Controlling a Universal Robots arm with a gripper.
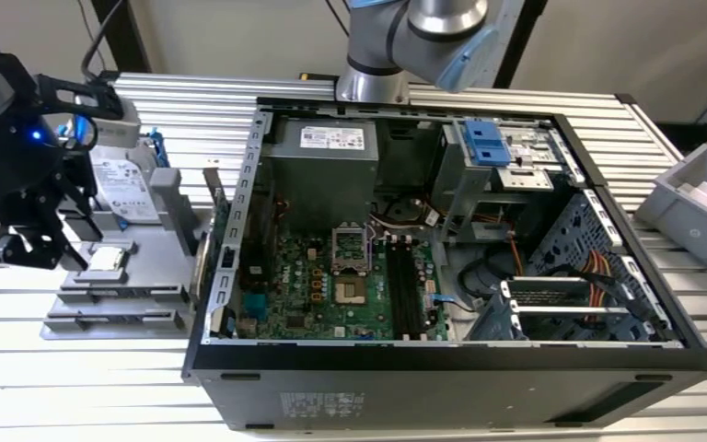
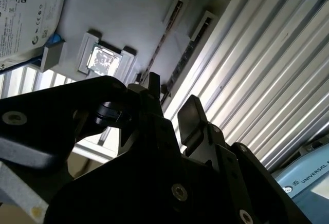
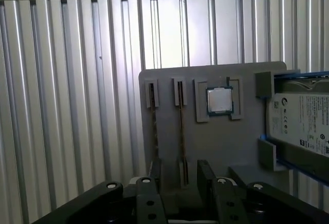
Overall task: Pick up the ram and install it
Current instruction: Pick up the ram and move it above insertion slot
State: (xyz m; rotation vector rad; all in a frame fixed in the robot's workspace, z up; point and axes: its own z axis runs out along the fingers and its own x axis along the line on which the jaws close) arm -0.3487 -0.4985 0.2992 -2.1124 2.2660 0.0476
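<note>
Pincer [image 3: 181, 176], jaws wide, over ram's [image 3: 180, 126] edge

Both wrist views near parts tray [image 3: 226, 142]

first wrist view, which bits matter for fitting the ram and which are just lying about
For the job: thin dark ram stick on edge in the grey holder plate; black gripper, fingers open, in line with it.
Just lying about: small square silver processor chip; silver hard drive in a blue frame.
</note>
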